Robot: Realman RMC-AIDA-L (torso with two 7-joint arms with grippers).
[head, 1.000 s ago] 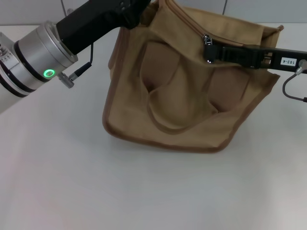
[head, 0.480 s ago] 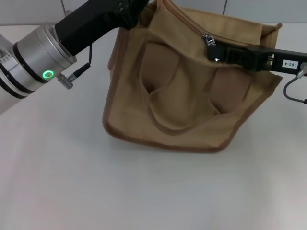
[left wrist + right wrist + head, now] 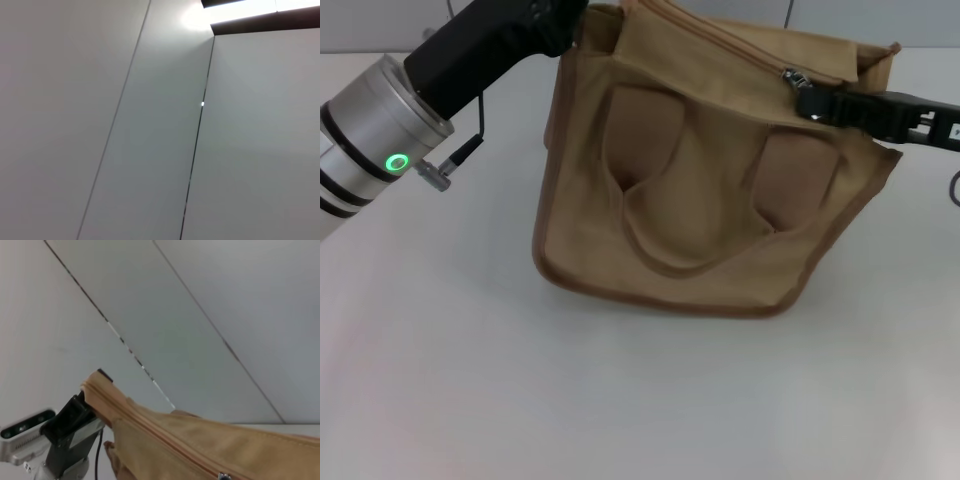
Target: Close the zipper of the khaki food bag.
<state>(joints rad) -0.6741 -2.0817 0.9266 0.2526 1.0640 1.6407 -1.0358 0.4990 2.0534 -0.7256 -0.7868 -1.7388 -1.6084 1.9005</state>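
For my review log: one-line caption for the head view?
Left gripper holds the khaki food bag corner; right gripper at the zipper.

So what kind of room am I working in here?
Likely a lab or test bench, not a kitchen: a bare white table, plain grey wall panels, and only the khaki food bag between the two arms.

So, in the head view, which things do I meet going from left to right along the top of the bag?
Left hand at the bag's left top corner → khaki food bag → zipper with its pull tab → right hand by the tab.
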